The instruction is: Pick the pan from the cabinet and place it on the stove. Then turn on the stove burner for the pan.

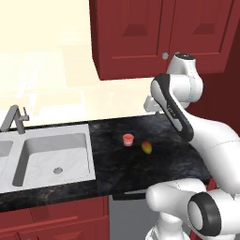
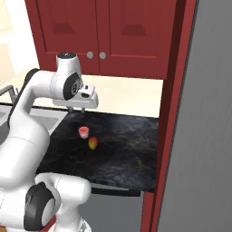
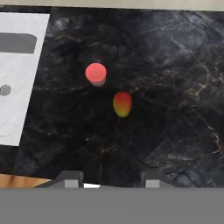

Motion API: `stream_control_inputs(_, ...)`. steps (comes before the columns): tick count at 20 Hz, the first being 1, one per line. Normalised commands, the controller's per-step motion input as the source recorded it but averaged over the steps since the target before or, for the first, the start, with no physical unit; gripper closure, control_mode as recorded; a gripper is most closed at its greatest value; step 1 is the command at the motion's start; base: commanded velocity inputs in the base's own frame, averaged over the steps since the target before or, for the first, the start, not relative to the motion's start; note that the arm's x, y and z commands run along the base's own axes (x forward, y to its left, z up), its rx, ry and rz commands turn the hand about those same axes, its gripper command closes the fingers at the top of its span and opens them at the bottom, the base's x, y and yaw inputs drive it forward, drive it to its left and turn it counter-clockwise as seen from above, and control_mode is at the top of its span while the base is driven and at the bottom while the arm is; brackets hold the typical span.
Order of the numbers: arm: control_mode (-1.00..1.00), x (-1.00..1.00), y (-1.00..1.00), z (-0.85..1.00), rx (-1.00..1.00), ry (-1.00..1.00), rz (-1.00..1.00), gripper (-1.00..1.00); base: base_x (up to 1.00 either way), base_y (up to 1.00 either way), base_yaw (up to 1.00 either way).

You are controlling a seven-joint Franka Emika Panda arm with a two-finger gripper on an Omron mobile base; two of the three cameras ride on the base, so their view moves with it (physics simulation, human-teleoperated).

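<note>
Our claw hung in the air above the black marble table, pointing straight down at it, with the white arm folded back over the table's left part. In the hand view its two dark fingertips stood apart with a wide gap between them and nothing in that gap, so we had the claw open and empty, well clear of the table's surface.

Below the claw, on the dark stone, we saw a small red-lidded cup standing upright, and just beside it a mango, red at one end and yellow-green at the other, lying on its side. The two were near each other but not touching. In the left base view the cup sat a little left of the mango, both roughly in the middle of the table.

To the left of the dark stone lay a pale sink with a round drain in its basin, and a grey faucet rose behind it.

Above the table hung the cabinet, dark red, with both raised-panel doors shut and two small round silver knobs side by side at the meeting edges. With the doors shut we could not tell where the pan lay. A tall grey panel stood at the right of the table in the right base view.
</note>
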Motion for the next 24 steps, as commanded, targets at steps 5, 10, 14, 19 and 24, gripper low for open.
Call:
stream_control_inputs(5, -1.0, -0.1, -0.02, 0.0, 0.01, -0.04, 0.0, -1.0, 0.0, 0.0, 0.0)
stream_control_inputs(10, -1.0, -0.18, -0.38, 0.19, 0.0, -0.27, 0.0, -1.0, 0.0, 0.0, 0.0)
stream_control_inputs(14, -1.0, -0.01, -0.31, 0.35, 0.0, -0.39, 0.0, -1.0, 0.0, 0.0, 0.0)
stream_control_inputs(19, -1.0, 0.0, -0.21, 0.36, 0.0, -0.34, 0.0, -1.0, 0.0, 0.0, 0.0)
stream_control_inputs(24, -1.0, 0.0, -0.31, 0.38, 0.01, -0.25, 0.0, -1.0, 0.0, 0.0, 0.0)
